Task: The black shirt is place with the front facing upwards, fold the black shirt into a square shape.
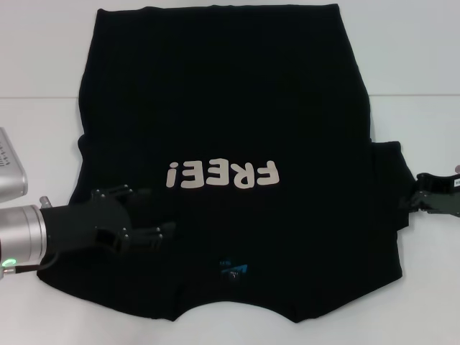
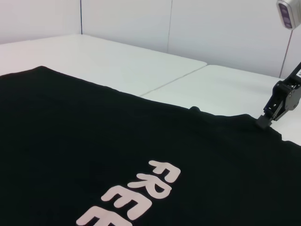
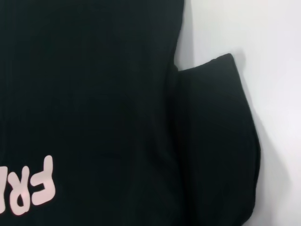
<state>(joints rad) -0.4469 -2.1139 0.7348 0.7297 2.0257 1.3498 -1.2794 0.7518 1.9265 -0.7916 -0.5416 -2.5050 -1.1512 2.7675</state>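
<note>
- Left gripper (image 1: 154, 215) sits over the lettering's left end, fingers parted, gripping nothing.
- Right gripper (image 1: 424, 198), right of the lettering at the sleeve edge; we can't tell its grip.
- Large black fabric T-shirt (image 1: 230, 93) lies flat on the white table (image 1: 43, 65), pink "FREE!" lettering (image 1: 223, 175) up.
- We'd pinch each sleeve edge cleanly, then fold inward evenly.

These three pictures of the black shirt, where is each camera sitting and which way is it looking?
Head view: on the robot's head, looking down at the black shirt on the white table; left gripper over the shirt, right gripper at the sleeve.
Left wrist view: on the left arm, looking low across the shirt; shows the right gripper far off.
Right wrist view: on the right arm, looking down at the sleeve; no robot parts.
All three share the FREE! lettering.
</note>
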